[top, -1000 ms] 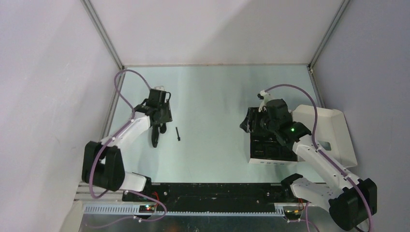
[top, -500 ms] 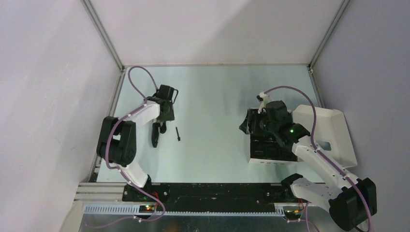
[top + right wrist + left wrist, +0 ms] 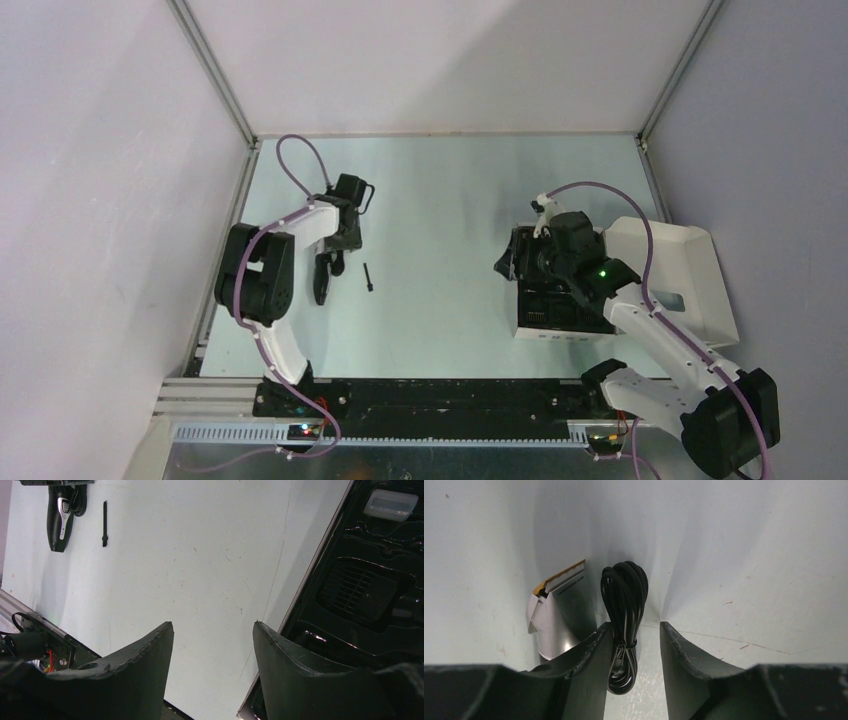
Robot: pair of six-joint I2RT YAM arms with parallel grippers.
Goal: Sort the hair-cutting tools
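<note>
The black clipper body (image 3: 321,283) lies on the table at the left, its silvery tip (image 3: 555,615) showing in the left wrist view. A coiled black cable (image 3: 624,600) lies beside it. The thin brush (image 3: 369,277) lies just to its right. My left gripper (image 3: 338,252) is open low over the table, and the cable sits between its fingers against the left one (image 3: 589,650). My right gripper (image 3: 507,264) is open and empty above the left edge of the white box (image 3: 530,332) with the black insert (image 3: 365,590). The clipper (image 3: 59,515) and brush (image 3: 104,522) show far off in the right wrist view.
The box's white lid (image 3: 690,280) lies open at the right. A small clear piece (image 3: 391,504) sits in an insert pocket. Walls close in the table on the left, back and right. A black rail (image 3: 430,398) runs along the near edge.
The left arm's elbow has swung in and folded upward, while its gripper stays over the cable near the clipper's tip. The right gripper has barely shifted.
</note>
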